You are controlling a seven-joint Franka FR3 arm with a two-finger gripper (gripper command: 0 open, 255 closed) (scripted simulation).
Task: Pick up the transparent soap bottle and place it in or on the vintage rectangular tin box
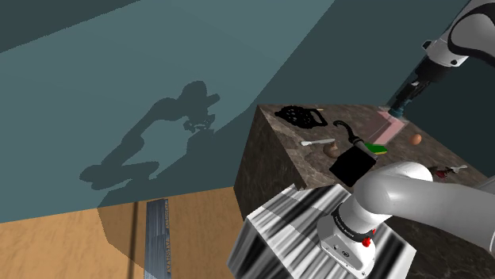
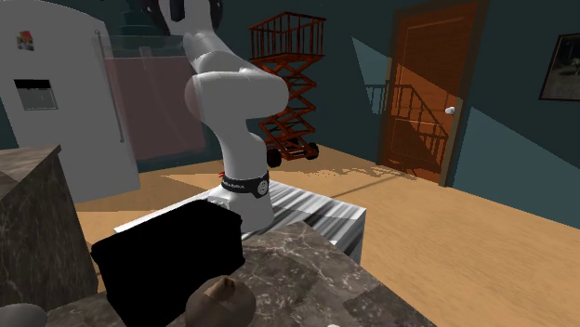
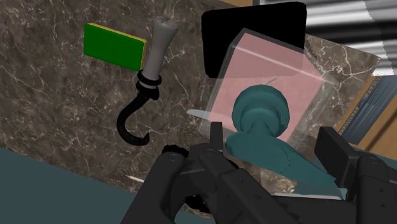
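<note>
The gripper [image 1: 406, 97] hangs over the far part of the dark marbled counter [image 1: 270, 162] in the shoulder view, and under it is the soap bottle [image 1: 393, 123], a clear body with pink inside and a teal pump on top. In the wrist view the gripper [image 3: 273, 149] has its two black fingers [image 3: 216, 137] spread wide on either side of the soap bottle's teal pump head, not clasping it. Whether the bottle's base touches the counter [image 3: 63, 114] cannot be told. The tin box [image 1: 351, 165], drawn plain black, sits on the counter's near part close to the stand [image 1: 278, 230], well apart from the bottle. From the wrist camera the tin box [image 3: 254, 28] shows past the bottle's far end. Between bottle and box in the shoulder view lie a black hook [image 1: 347, 131] with a pale handle and a green block [image 1: 377, 148]. The wrist view shows the hook [image 3: 143, 95] with its handle touching the green block [image 3: 114, 46]. A small brown egg-shaped thing [image 1: 416, 139] lies near the bottle, and a black wire object [image 1: 301, 116] sits at the counter's far corner. In the second exterior view the tin box [image 2: 167, 255] stands on the counter's edge before the white arm [image 2: 232, 111], with a round brown thing [image 2: 218, 302] just beside it.
</note>
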